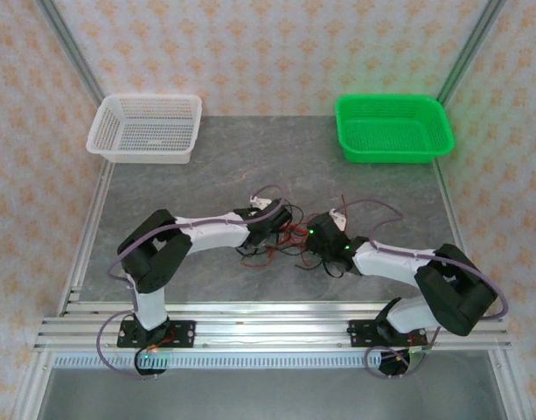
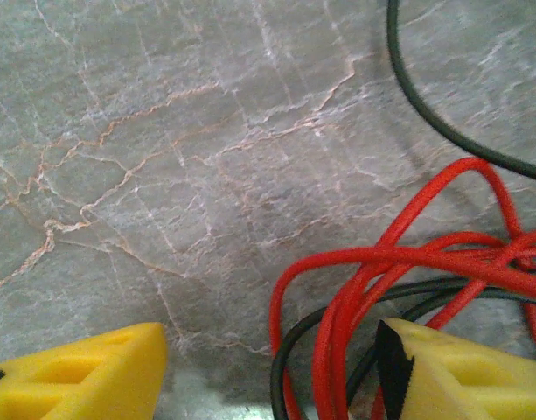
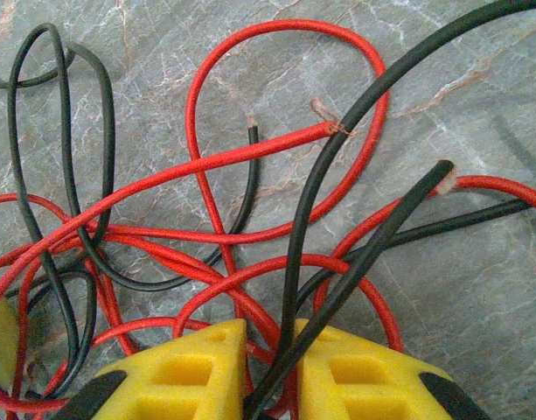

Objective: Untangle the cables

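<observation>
While low over the cables [image 1: 272, 248], both arms [image 1: 206, 232] inward: left gripper [image 2: 269, 346] agape, right gripper [image 3: 269, 337] slightly open around them.

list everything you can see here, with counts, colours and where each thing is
cables: several, exact count unclear, red and black, tangled at the table's centre between the grippers
white basket: one, white, far left corner of the table
green basket: one, green, far right corner
table: one, grey marbled, under everything
left gripper: one, yellow fingers, open at the tangle's edge
right gripper: one, yellow fingers, slightly open around a black cable in the tangle
</observation>
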`<state>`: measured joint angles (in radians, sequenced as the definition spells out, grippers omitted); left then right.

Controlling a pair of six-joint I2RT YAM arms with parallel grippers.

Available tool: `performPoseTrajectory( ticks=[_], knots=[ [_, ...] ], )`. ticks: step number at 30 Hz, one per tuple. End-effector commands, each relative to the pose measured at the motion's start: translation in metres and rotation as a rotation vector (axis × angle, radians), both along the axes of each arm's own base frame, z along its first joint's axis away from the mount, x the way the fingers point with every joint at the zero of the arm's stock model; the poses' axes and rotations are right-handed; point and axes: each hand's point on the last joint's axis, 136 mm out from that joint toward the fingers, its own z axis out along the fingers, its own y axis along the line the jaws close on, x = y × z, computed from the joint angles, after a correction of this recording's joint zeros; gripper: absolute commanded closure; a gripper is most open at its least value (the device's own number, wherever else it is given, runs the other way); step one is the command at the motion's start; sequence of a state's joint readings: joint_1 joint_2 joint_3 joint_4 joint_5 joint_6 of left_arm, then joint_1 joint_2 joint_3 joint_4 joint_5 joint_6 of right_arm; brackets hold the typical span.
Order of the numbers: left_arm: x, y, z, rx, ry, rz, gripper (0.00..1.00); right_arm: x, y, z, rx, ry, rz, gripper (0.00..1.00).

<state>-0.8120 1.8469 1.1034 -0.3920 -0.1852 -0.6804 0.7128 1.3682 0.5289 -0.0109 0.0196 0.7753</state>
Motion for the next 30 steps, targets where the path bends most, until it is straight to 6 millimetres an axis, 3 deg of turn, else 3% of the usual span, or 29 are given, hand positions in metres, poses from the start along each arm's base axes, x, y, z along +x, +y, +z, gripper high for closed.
performPoseTrajectory(
  ticks=[1,3,8,10,18,24,30],
  knots=[
    [-0.007,0.022,-0.012,0.116,0.019,0.024,0.34,-0.003,-0.012,-0.001,-0.044,-0.003,-0.035,0.79],
    [-0.011,0.035,-0.018,0.168,0.028,0.043,0.34,-0.002,-0.021,-0.002,-0.082,0.004,-0.058,0.76],
    [-0.024,0.067,-0.032,0.26,0.059,0.098,0.33,-0.002,-0.048,-0.011,-0.228,0.04,-0.098,0.55],
    [-0.027,0.078,-0.036,0.277,0.069,0.122,0.33,-0.003,-0.058,-0.015,-0.305,0.058,-0.102,0.51],
    [-0.025,0.122,-0.03,0.253,0.044,0.249,0.3,-0.007,-0.09,-0.028,-0.578,0.138,-0.098,0.5],
    [-0.021,0.157,-0.012,0.197,0.008,0.349,0.3,0.0,-0.095,-0.019,-0.607,0.129,-0.096,0.49],
    [-0.014,0.175,0.006,0.129,-0.042,0.4,0.28,0.007,-0.098,-0.015,-0.59,0.129,-0.109,0.48]
  ],
)
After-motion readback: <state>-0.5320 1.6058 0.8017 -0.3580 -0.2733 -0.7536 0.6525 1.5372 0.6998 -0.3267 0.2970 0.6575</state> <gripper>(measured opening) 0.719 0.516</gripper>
